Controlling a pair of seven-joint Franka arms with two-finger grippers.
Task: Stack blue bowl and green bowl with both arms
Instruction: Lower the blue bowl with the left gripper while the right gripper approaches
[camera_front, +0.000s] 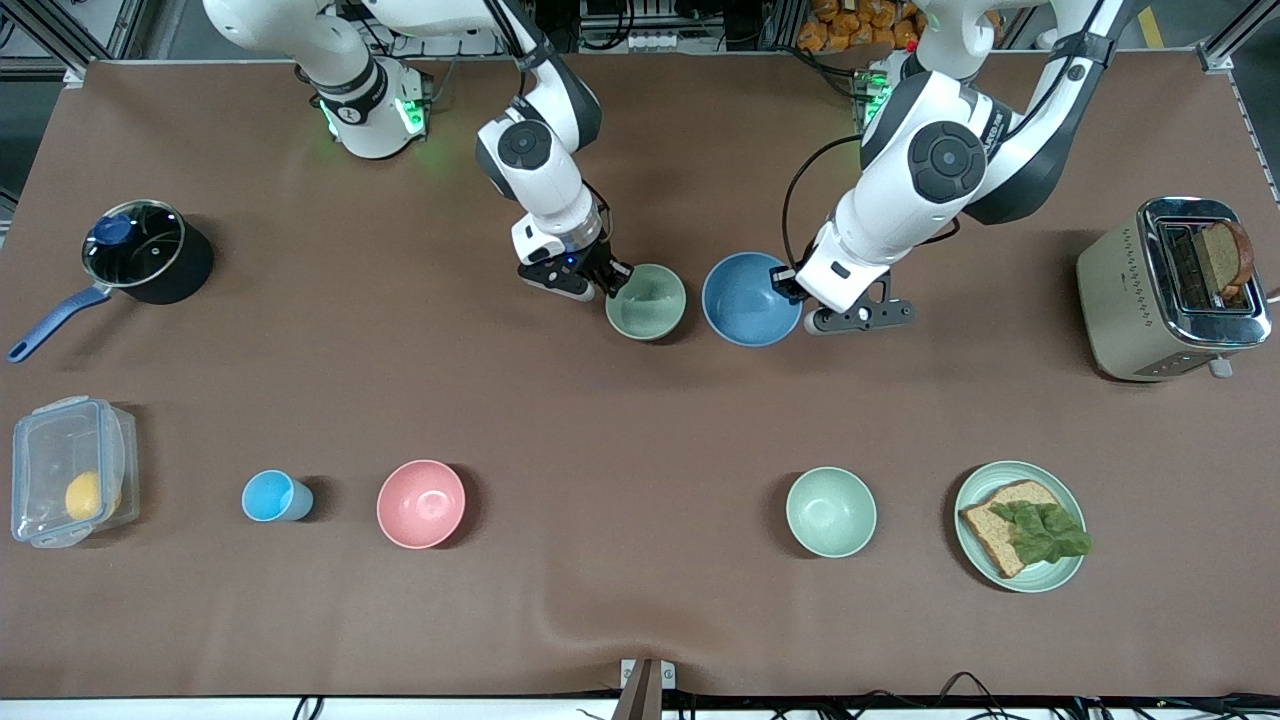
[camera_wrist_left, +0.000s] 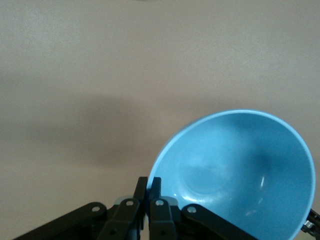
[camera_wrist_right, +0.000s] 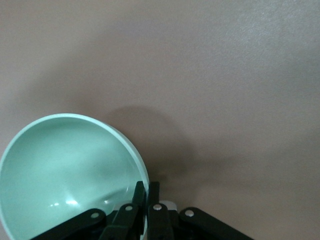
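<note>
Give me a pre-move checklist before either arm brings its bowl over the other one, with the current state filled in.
1. Left gripper pinching the rim of the blue bowl: ok, fingers closed on the rim.
2. Right gripper pinching the rim of the green bowl: ok.
3. Correct green bowl chosen, not the mint bowl beside the bread plate: ok.
4. Both bowls empty: ok.
5. Bowls apart, rims not touching: ok, a gap shows between them.
6. Bowls lifted off the table: ok for the blue bowl, cannot tell for the green one.
</note>
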